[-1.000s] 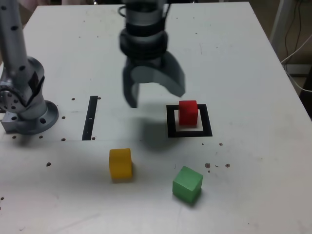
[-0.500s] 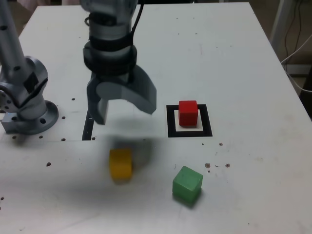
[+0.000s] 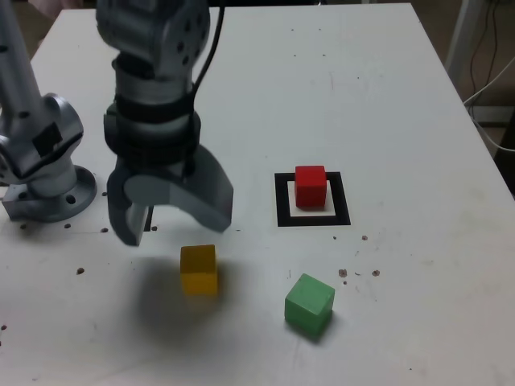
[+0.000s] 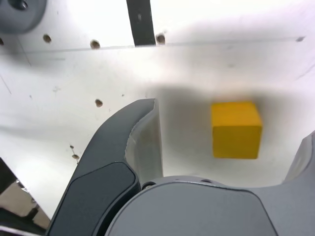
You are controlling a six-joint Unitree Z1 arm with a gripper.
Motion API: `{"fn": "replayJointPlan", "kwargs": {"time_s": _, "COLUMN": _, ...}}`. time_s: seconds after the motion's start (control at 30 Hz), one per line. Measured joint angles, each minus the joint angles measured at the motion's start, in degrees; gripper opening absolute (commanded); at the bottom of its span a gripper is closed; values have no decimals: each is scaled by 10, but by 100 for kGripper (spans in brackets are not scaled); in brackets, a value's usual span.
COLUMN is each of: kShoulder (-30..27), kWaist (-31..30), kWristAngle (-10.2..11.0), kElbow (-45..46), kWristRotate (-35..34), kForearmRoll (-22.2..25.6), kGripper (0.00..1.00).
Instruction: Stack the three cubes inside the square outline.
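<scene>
Sitting nearest the exterior camera, the green cube (image 3: 309, 303) rests untouched on the white table (image 3: 418, 121), toward the exterior view's right. Just beyond it and to the exterior view's left lies the yellow cube (image 3: 198, 268), also loose on the surface. Above and slightly left of that block hangs the gripper (image 3: 170, 215), its jaws spread wide and holding nothing; the wrist view shows the yellow cube (image 4: 236, 129) lying between the two open jaws but not yet touched. Farther back, the red cube (image 3: 311, 186) stands inside the square outline (image 3: 312, 199), toward its far edge. The narrow black strip (image 4: 141, 22) is mostly hidden behind the gripper in the exterior view.

So the first of three placements looks done: red is in the outline, while yellow and green have yet to be stacked on it.

Compared with a second ago, the gripper has swung from beside the outline across to the exterior view's left and come nearer the camera, over the yellow cube. The cubes themselves have not shifted, and the jaws are as wide as before.
</scene>
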Motion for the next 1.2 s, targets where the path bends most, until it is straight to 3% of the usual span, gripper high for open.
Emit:
{"fn": "replayJointPlan", "kwargs": {"time_s": 0.4, "kShoulder": 78, "kWaist": -14, "kWristAngle": -19, "kElbow": -22, "kWristRotate": 5, "kForearmRoll": -41, "kGripper": 97}}
{"fn": "replayJointPlan", "kwargs": {"time_s": 0.63, "kShoulder": 103, "kWaist": -14, "kWristAngle": -24, "kElbow": -25, "kWristRotate": 12, "kForearmRoll": -54, "kGripper": 90}}
{"fn": "replayJointPlan", "kwargs": {"time_s": 0.83, "kShoulder": 117, "kWaist": -9, "kWristAngle": -25, "kElbow": -26, "kWristRotate": 17, "kForearmRoll": -64, "kGripper": 75}}
{"fn": "replayJointPlan", "kwargs": {"time_s": 1.07, "kShoulder": 126, "kWaist": 2, "kWristAngle": -20, "kElbow": -20, "kWristRotate": 19, "kForearmRoll": -75, "kGripper": 39}}
{"fn": "replayJointPlan", "kwargs": {"time_s": 1.2, "kShoulder": 127, "kWaist": 4, "kWristAngle": -11, "kElbow": -17, "kWristRotate": 19, "kForearmRoll": -87, "kGripper": 29}}
